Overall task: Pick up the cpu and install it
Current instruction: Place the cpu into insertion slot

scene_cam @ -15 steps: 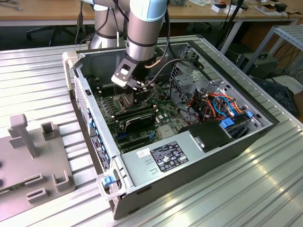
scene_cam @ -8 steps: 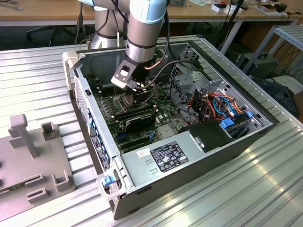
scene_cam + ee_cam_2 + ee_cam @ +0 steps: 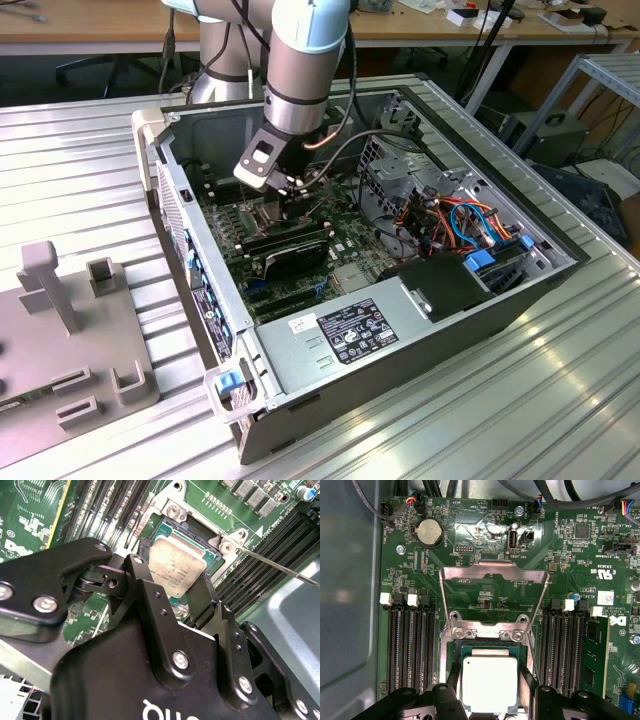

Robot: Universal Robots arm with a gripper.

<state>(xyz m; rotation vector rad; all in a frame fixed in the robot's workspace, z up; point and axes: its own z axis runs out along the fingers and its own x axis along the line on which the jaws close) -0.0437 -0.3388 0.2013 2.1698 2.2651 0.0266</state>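
Observation:
The cpu is a small square chip with a dull silver top, and it lies between my gripper's black fingers directly over the open socket on the green motherboard. In the second wrist view the cpu is held above the socket, and the fingers press on two opposite edges. My gripper is shut on it. The hinged metal socket frame stands folded open beyond the chip. In the exterior view my gripper reaches down deep inside the computer case.
Memory slots flank the socket on both sides. The thin socket lever sticks out beside it. Long black modules, a power supply and bundled cables crowd the case. A grey fixture stands at the exterior view's left.

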